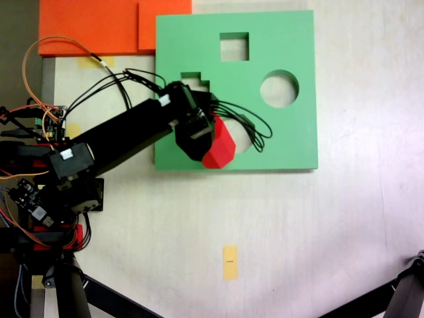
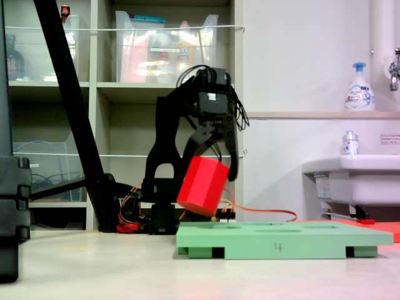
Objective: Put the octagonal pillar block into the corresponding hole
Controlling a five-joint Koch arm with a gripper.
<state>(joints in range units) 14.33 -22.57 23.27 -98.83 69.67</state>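
Note:
The octagonal pillar block (image 1: 220, 149), a bright red prism, is held in my gripper (image 1: 207, 138), which is shut on it. In a fixed view the block (image 2: 202, 185) hangs tilted a little above the left end of the green foam board (image 2: 281, 237), between the black fingers (image 2: 232, 164). From above, the block sits over the board's (image 1: 291, 132) lower middle. It covers only the left part of the corresponding hole (image 1: 243, 142), of which about the right half shows behind the cables.
The board also has a square cutout (image 1: 234, 46), a round cutout (image 1: 279, 89) and a stepped cutout (image 1: 194, 79) partly under my arm. Orange foam sheets (image 1: 93, 26) lie at the back left. A yellow tag (image 1: 230, 262) marks the table. Tripod legs (image 1: 404, 295) cross the near corners.

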